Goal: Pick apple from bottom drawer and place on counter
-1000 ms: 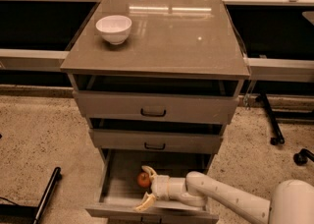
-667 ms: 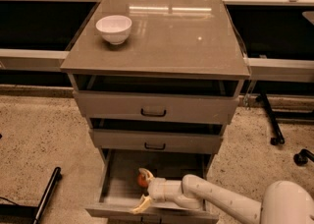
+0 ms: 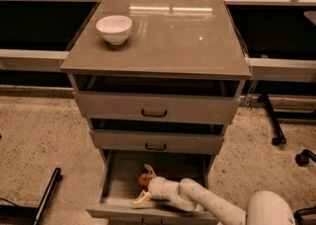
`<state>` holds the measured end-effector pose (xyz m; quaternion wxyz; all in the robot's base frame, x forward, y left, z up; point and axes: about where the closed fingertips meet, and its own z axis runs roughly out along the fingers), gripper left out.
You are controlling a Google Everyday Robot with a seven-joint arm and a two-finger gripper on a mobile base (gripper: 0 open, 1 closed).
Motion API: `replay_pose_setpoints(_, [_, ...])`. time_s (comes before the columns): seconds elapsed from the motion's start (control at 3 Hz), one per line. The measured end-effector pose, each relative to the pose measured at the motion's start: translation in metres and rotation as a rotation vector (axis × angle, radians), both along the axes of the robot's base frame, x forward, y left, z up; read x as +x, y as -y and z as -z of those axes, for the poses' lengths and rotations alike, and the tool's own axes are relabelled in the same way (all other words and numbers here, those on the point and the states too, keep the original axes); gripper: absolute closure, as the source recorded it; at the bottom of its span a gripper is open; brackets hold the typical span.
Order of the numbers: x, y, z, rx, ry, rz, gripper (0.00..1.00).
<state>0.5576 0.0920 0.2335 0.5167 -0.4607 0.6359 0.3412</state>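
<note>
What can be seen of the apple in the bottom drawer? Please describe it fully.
The apple is small, round and red-orange, with smooth-looking skin. It lies on the grey floor of the open bottom drawer, near the middle. The gripper, reaching in from the right, is open, with one pale finger beyond the apple and one before it. The far finger looks close against the apple; real contact I cannot confirm. The gripper hides the apple's right side.
</note>
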Motion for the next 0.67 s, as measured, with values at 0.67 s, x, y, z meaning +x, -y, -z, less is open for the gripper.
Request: replay_pose_setpoints(0.67, [0.033, 0.006, 0.039, -0.089, -0.030, 0.005, 0.00])
